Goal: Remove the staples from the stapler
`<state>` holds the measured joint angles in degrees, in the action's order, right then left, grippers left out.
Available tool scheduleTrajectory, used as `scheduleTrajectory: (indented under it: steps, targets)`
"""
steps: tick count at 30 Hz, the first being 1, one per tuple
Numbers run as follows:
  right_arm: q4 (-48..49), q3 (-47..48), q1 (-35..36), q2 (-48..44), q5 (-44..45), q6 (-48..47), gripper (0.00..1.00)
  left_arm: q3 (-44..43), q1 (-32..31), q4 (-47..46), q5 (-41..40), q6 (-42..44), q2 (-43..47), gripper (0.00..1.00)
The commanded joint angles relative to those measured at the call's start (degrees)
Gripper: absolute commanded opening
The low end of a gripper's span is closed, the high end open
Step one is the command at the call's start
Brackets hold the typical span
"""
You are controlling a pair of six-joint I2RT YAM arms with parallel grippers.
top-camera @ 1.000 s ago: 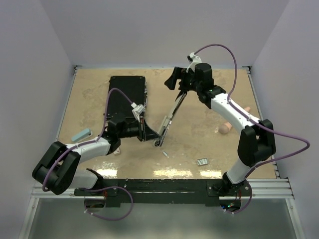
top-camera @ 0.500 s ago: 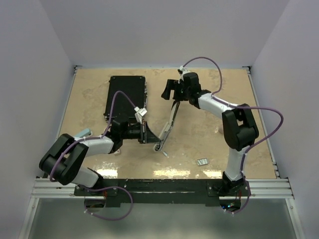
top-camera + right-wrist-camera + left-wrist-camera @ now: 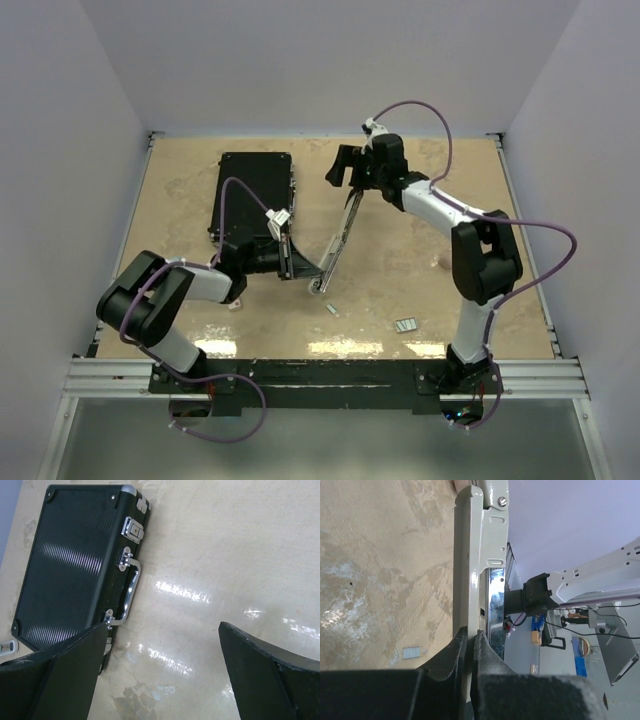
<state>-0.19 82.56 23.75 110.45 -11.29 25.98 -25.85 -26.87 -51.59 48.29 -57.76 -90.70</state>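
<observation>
**Stapler clamped at its near end**

The black case [image 3: 255, 195] lay shut on the desk [image 3: 420, 270] (its contents hidden). The stapler [image 3: 338, 243] was held up above mid-desk, its long axis running from the clenched left hand [image 3: 297, 265], which gripped its near end, away toward the released right hand [image 3: 345, 176]. Staples [image 3: 405, 325] lay loose nearby.

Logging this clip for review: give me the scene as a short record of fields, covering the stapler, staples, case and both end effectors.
stapler: opened, near end clamped by the left arm
left end effector: shut on stapler
right end effector: open, empty, by stapler's far end
staples: loose strips on table, toward its front edge
case: closed, lying flat, left of stapler
</observation>
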Motion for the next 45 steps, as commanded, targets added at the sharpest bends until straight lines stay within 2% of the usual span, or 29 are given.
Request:
scheduleTrajectory:
  steps: [1, 9, 18, 23, 27, 31, 33, 37, 42, 45]
  targets:
    - [-3.33, -4.24, 2.0, -6.82, -4.09, 1.71, 0.98, -2.89, 2.97, -13.09, -10.06, -3.5, -1.06, 0.0]
    - [-4.38, -6.98, 2.01, -11.75, -1.64, 1.36, 0.98, -2.81, 3.41, -13.45, -10.94, -3.94, -1.86, 0.0]
    - [-6.67, -9.26, 2.09, -18.07, 1.18, 1.18, 0.98, -3.07, 3.85, -8.35, -12.96, -1.31, 0.43, 0.0]
    - [-5.18, -11.28, 2.09, -18.35, 1.71, 0.3, 0.98, -3.07, 3.76, -9.05, -11.82, -0.87, 1.31, 0.0]
    - [-0.09, -13.57, 2.18, -16.94, -0.05, 1.79, 0.97, -2.46, 3.32, -8.62, -9.54, 2.37, 2.54, 0.0]
    - [2.64, -15.67, 2.53, -17.2, -2.42, 1.89, 0.96, -2.19, 3.41, -1.94, -11.29, 6.25, 6.31, 0.0]
    - [5.1, -17.78, 3.32, -20.62, -3.39, 0.92, 0.97, -2.89, 3.41, 1.73, -12.95, 7.65, 8.33, 0.0]
    - [13.17, -29.28, 6.22, -28.17, -9.18, 5.12, 0.96, -6.23, 3.41, 10.98, -19.19, 9.85, 11.76, 0.0]
    - [23.63, -41.67, 12.8, -37.57, -4.98, 9.78, 0.95, -7.46, 3.23, 13.72, -24.9, 9.51, 15.8, 0.0]
    - [28.74, -45.37, 14.57, -38.91, -3.92, 12.78, 0.92, -7.46, 3.23, 13.71, -26.84, 8.45, 17.13, 0.0]
